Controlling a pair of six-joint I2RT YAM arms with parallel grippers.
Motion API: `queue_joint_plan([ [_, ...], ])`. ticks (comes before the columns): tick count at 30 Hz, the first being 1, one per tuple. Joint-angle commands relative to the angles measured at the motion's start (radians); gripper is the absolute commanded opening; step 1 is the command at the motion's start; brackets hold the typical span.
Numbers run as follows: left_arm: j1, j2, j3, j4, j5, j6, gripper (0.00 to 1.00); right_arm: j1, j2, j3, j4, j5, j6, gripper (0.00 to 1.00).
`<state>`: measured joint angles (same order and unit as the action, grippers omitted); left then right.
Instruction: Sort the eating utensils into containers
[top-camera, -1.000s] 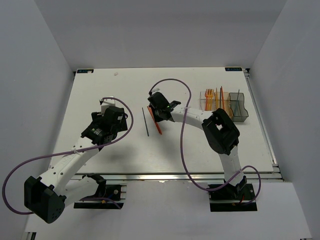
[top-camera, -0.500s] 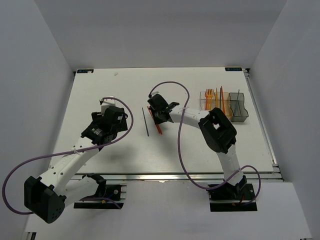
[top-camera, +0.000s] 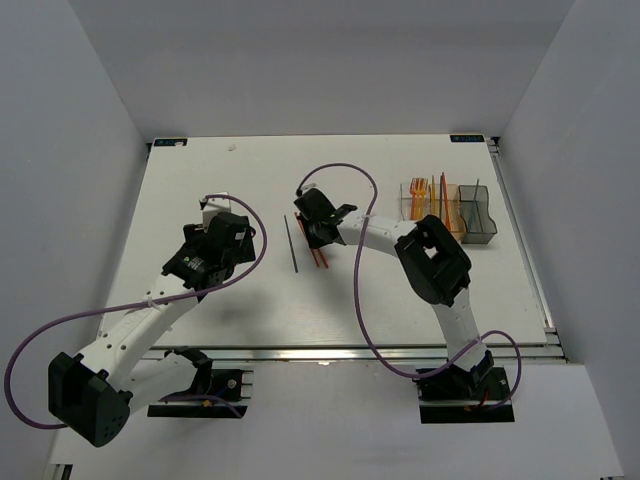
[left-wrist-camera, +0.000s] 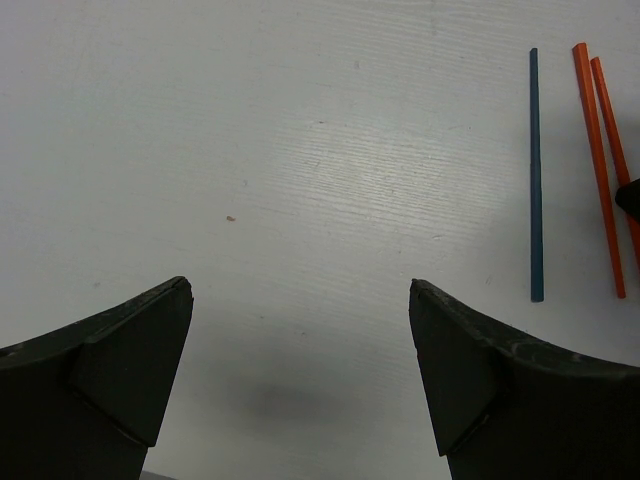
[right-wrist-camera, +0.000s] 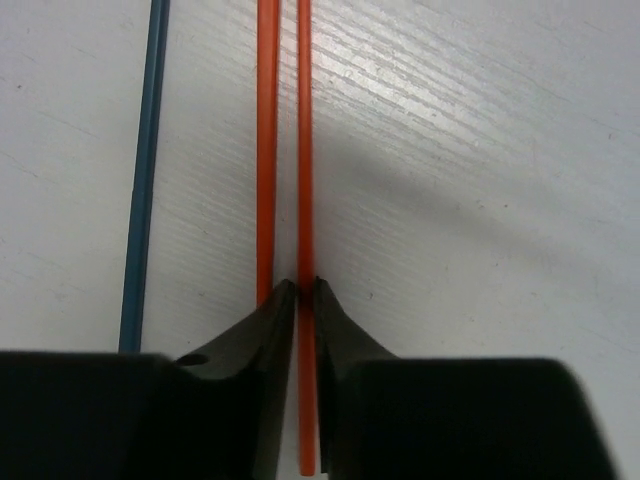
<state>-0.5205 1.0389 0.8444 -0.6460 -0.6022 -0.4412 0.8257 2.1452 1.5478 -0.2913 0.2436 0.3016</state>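
Right wrist view: bent low, my right gripper (right-wrist-camera: 300, 285) pinches one of two orange sticks (right-wrist-camera: 305, 150), beside one blue stick (right-wrist-camera: 145, 180).

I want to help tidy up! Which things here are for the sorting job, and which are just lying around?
For the job: the orange stick pinched in the right claw; the other orange stick; the blue stick; the three bins, some utensils already inside.
Just lying about: the robot's purple cables; a small white speck.
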Motion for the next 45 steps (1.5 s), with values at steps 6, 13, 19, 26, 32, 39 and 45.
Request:
queue_joint_plan([
  [6, 0.004, -0.023, 0.005, 0.014, 0.002, 0.009, 0.98, -0.013, 0.006, -0.015, -0.102, 0.043, -0.013, 0.00],
  [13, 0.004, -0.025, 0.005, 0.014, 0.002, 0.009, 0.98, -0.094, -0.218, -0.080, -0.059, 0.020, -0.028, 0.00],
  [19, 0.004, -0.030, 0.002, 0.017, 0.007, 0.010, 0.98, -0.302, -0.401, -0.184, -0.043, 0.020, -0.119, 0.00],
  [26, 0.004, -0.042, 0.001, 0.025, 0.028, 0.013, 0.98, -0.647, -0.456, -0.206, 0.076, 0.019, -0.353, 0.00],
  [32, 0.002, -0.042, -0.001, 0.028, 0.036, 0.016, 0.98, -0.845, -0.400, -0.190, 0.193, -0.110, -0.435, 0.00],
  [39, 0.004, -0.045, -0.001, 0.029, 0.038, 0.016, 0.98, -0.919, -0.338, -0.238, 0.308, -0.112, -0.429, 0.00],
  [45, 0.004, -0.043, -0.002, 0.031, 0.041, 0.018, 0.98, -0.922, -0.318, -0.311, 0.360, -0.098, -0.400, 0.00],
])
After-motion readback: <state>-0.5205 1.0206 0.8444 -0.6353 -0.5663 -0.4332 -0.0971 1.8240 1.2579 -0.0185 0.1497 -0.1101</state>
